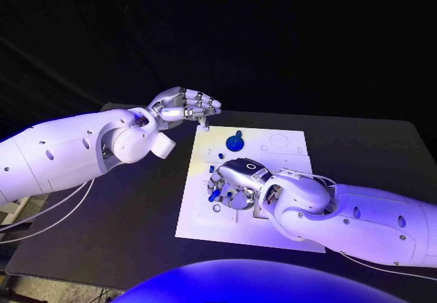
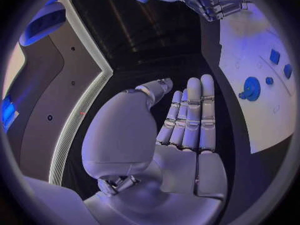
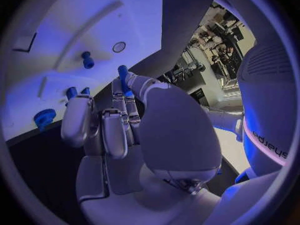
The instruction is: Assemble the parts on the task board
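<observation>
Evidently the left hand (image 1: pixel 185 105) hovers empty at the task board's (image 1: pixel 205 227) eleven o'clock corner, fingers straight and together. At centre, the right hand (image 1: pixel 235 183) pinches a small blue peg (image 3: pixel 123 78) between thumb and fingers. It looks light, rigid and slick, best held mid-shaft; a round blue part (image 1: pixel 235 142) lies toward twelve o'clock.

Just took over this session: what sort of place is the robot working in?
Probably a robotics lab or test bench: a black table bearing a white task board with small blue parts, and cluttered workstations in the room behind the right hand.
</observation>
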`<state>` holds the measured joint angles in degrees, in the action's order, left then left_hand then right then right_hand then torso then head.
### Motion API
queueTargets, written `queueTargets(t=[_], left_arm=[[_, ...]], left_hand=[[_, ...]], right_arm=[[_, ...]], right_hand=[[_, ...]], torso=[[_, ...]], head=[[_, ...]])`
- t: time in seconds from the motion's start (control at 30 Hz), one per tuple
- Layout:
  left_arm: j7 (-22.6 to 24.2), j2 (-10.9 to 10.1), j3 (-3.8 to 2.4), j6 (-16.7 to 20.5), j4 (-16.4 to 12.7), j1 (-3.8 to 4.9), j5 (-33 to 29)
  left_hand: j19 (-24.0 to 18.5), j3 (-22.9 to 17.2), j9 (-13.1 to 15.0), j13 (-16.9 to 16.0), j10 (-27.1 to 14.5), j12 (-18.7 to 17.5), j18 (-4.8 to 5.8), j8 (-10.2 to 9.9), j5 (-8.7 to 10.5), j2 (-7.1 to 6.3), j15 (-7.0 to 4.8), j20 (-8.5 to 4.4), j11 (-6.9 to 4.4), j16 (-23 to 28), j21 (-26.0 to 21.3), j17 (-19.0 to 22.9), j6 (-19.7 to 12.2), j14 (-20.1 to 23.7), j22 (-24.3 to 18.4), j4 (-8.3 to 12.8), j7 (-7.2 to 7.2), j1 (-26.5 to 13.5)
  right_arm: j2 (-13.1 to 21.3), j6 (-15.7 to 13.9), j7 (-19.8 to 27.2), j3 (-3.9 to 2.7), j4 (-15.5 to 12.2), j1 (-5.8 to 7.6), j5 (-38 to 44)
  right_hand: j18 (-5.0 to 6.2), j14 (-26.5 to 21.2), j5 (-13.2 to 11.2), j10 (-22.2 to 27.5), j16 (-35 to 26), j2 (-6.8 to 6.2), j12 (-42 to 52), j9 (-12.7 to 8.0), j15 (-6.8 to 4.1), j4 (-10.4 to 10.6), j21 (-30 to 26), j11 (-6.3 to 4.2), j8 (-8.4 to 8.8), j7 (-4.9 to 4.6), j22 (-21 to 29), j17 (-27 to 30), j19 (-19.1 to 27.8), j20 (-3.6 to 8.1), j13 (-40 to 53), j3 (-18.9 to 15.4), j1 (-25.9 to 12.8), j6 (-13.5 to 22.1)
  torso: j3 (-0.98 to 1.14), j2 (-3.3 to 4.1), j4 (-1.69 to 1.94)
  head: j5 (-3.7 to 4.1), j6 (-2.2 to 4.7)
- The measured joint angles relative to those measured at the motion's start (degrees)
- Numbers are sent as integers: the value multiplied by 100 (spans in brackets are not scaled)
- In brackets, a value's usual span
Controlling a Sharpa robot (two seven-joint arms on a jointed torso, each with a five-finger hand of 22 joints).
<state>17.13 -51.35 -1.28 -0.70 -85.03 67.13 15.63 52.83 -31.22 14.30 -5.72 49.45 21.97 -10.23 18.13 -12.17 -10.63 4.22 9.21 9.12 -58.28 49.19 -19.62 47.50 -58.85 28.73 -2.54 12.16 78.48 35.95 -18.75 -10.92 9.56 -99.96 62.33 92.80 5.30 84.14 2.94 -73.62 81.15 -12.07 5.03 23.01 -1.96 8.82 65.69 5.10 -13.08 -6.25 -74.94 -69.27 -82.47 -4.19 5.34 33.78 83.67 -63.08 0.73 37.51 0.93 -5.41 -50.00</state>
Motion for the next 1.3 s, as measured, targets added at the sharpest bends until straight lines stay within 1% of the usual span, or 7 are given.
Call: queueTargets(t=[0.03,0.1,0.3,0.57,0.8,1.1,1.3], left_arm=[[0,0,0,-1,0,0,0],[0,1,0,-3,0,0,0],[0,2,0,-8,0,0,0],[-2,-5,0,-12,2,0,0],[-3,-12,0,-12,4,0,1],[-4,-12,0,-12,12,-1,1],[-4,-11,0,-12,12,-1,2]], left_hand=[[0,0,0,0,0,0,0,0,0,0,0,0,0,0,0,0,0,0,0,0,0,0],[0,0,0,0,0,0,0,-1,0,0,0,0,0,0,0,0,0,0,0,0,0,0],[0,0,0,0,0,30,0,-1,0,0,0,0,0,0,0,0,0,0,-6,0,0,0],[0,0,0,0,0,33,0,-1,0,0,0,0,0,0,0,0,0,0,-6,0,0,0],[0,0,0,0,0,33,0,-2,0,0,0,0,0,0,0,0,0,0,-6,0,0,0],[0,0,0,0,1,33,0,-2,0,0,0,0,-1,0,0,0,0,0,-6,0,0,0],[0,0,0,0,1,33,0,-2,0,0,0,0,-1,0,0,0,0,0,-6,0,0,0]], right_arm=[[-2,16,1,2,10,-12,7],[-4,53,2,6,23,-34,21],[3,179,2,12,21,-76,65],[60,358,-22,13,3,-88,139],[80,457,-51,13,-16,-90,194],[80,581,-114,11,-3,-92,250],[49,651,-138,8,9,-90,266]], right_hand=[[0,0,0,0,0,0,0,1,0,-15,0,0,0,-5,0,0,0,0,0,-15,0,7],[0,0,-8,0,0,0,0,75,0,-15,0,0,1,-9,0,0,0,0,0,-15,0,26],[0,0,-10,0,0,0,-1,109,1,-15,0,0,3,-11,0,0,0,0,0,-15,0,31],[0,1,-17,-12,0,-1,-22,110,2,-14,0,-12,13,-7,1,0,0,0,-3,-16,0,44],[0,2,-21,-19,0,-24,-23,110,2,-30,0,-19,-1,-9,1,-1,0,0,5,0,-22,48],[0,3,-7,-20,0,-22,-30,112,3,-30,-23,-20,-3,-25,2,-1,0,0,7,0,-24,37],[0,3,-6,-60,0,-8,-31,115,4,-45,-23,-60,0,-30,2,6,0,0,6,-16,-84,43]], torso=[[-1,0,0],[3,0,-2],[6,1,-3],[4,2,2],[2,4,4],[-2,2,4],[0,2,6]], head=[[-2,0],[-5,0],[-7,-1],[-14,-1],[-24,-1],[-18,-1],[-18,-1]])
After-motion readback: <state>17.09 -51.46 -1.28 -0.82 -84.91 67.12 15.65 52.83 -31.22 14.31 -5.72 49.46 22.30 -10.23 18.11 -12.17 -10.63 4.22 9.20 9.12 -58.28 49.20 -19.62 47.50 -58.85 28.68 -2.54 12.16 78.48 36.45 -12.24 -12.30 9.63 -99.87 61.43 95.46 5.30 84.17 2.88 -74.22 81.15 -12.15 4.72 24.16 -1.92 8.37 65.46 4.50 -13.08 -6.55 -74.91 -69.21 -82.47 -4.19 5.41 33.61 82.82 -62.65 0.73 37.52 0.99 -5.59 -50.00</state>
